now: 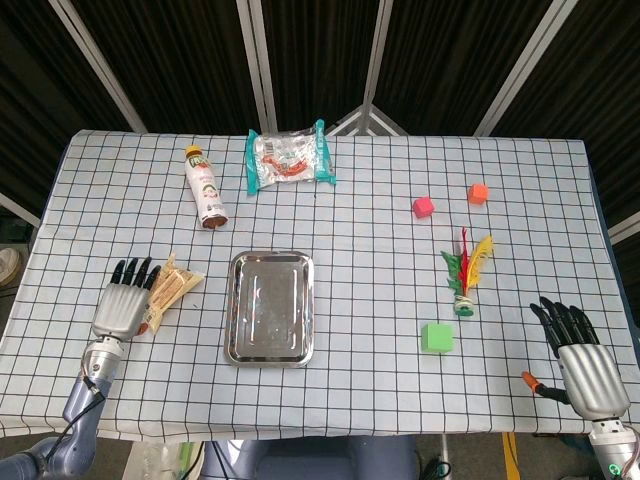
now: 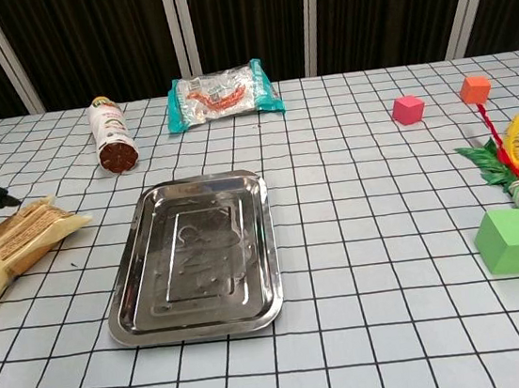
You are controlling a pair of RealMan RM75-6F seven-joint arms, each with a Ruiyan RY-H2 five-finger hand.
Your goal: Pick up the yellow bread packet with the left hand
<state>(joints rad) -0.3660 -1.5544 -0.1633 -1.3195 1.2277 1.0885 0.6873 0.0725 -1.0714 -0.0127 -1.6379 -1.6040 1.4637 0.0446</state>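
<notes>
Near the bench's (image 1: 400, 240) left edge I see the left robot hand (image 1: 122, 306), fingers apart, beside the yellow bread packet (image 1: 170, 289); steel tray (image 1: 270, 307) lies right; right robot hand (image 1: 580, 365) spread, empty.

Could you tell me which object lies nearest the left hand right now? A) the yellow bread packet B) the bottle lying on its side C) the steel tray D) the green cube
A: in the head view the left hand sits right beside the yellow bread packet, its fingers along the packet's left edge, while the other things lie farther off.
</notes>
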